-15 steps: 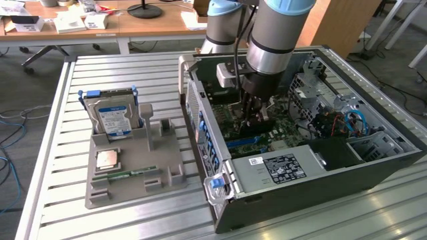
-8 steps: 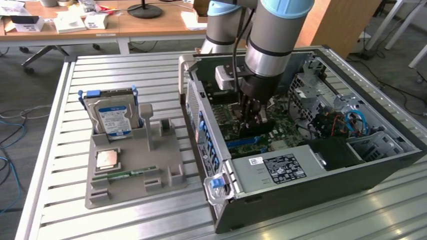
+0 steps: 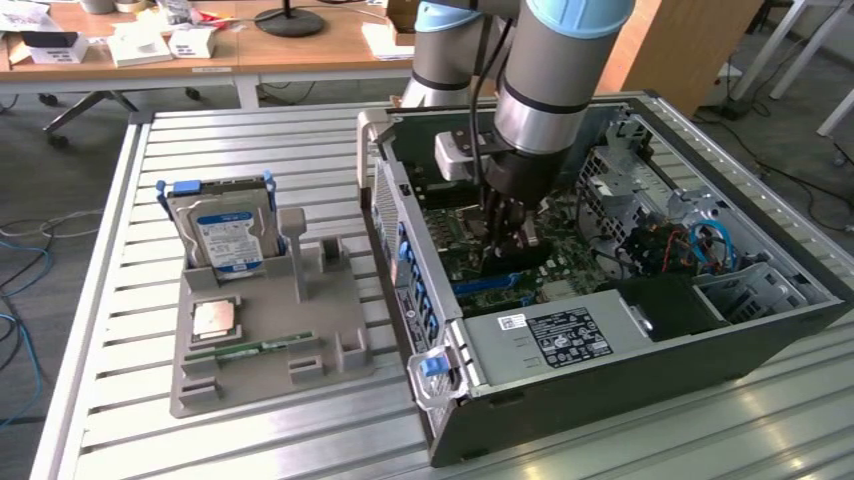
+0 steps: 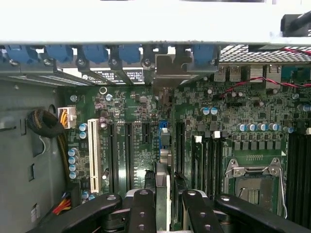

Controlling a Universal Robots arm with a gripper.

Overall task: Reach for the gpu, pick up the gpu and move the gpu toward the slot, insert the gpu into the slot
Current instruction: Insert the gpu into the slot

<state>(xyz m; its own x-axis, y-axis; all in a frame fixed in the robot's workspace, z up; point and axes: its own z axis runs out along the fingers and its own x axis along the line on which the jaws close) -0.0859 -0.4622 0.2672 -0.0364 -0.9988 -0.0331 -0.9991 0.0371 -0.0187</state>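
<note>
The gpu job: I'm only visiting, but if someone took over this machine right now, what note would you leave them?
Tool: closed on the gpu, holding it on edge inside the open computer case.
Things: the gpu stands over the blue slot, with its metal bracket toward the case's rear wall.
Done: reach, pick-up, carry to the slot.
Left: I cannot tell whether the card is seated; it is not yet released.
</note>
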